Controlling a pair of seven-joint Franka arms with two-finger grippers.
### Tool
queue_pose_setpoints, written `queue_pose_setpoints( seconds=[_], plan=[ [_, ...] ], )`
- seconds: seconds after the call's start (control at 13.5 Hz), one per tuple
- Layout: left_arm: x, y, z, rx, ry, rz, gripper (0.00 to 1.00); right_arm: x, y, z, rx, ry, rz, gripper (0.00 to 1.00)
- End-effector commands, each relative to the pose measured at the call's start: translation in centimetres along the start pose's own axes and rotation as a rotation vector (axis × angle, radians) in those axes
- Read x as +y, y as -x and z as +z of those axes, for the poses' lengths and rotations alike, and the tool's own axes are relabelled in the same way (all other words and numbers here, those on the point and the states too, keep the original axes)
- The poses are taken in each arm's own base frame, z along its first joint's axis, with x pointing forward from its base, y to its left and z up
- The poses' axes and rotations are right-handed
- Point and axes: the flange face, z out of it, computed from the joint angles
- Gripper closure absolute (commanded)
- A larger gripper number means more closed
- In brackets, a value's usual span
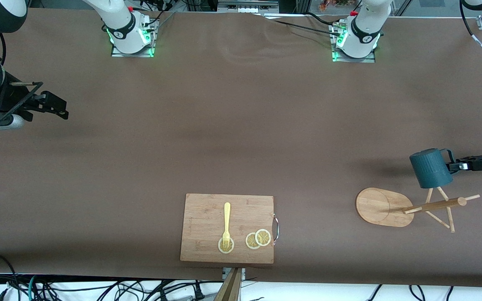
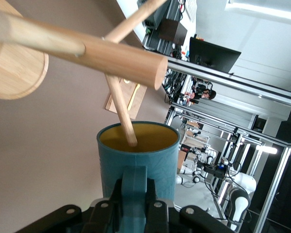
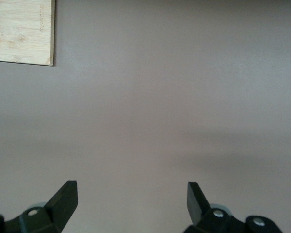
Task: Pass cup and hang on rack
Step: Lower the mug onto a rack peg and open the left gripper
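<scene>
The dark teal cup (image 1: pixel 430 168) hangs in the air over the rack, mouth sideways. My left gripper (image 1: pixel 450 165) is shut on its handle. In the left wrist view the gripper (image 2: pixel 134 196) clamps the handle and the cup (image 2: pixel 138 155) shows its yellowish inside. One thin peg (image 2: pixel 122 109) reaches into the cup's mouth. The bamboo rack stands at the left arm's end of the table, with an oval base (image 1: pixel 381 207), a pole (image 1: pixel 433 205) and angled pegs. My right gripper (image 1: pixel 55 108) is open and empty and waits over the right arm's end of the table; it also shows in the right wrist view (image 3: pixel 131 199).
A rectangular wooden cutting board (image 1: pixel 207 209) lies near the table edge closest to the front camera. It bears a yellow fork (image 1: pixel 226 223) and lemon slices (image 1: pixel 258 239). Its corner shows in the right wrist view (image 3: pixel 24 34).
</scene>
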Motion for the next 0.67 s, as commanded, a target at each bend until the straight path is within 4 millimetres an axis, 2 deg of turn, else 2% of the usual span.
queue_pose_setpoints(
  seconds=[0.0,0.3,0.37,0.52,0.59],
  plan=[
    [-0.8,-1.1,-0.9,0.023,0.006,0.078,1.00,0.2,0.1,-0.6,0.001,0.000,-0.005,0.00],
    [-1.5,-1.7,-0.8,0.050,-0.004,0.074,1.00,0.1,0.1,-0.6,0.001,0.000,-0.003,0.00],
    [-2.4,-2.1,-0.6,0.049,0.011,0.062,1.00,0.1,0.1,-0.6,0.003,0.000,-0.005,0.00],
    [-1.6,-2.5,-1.2,0.064,0.000,0.084,1.00,0.0,0.1,-0.6,0.001,-0.002,-0.006,0.00],
    [-2.2,-2.9,-1.2,0.065,0.010,0.084,1.00,-0.1,0.1,-0.6,0.001,0.000,-0.008,0.00]
  ],
)
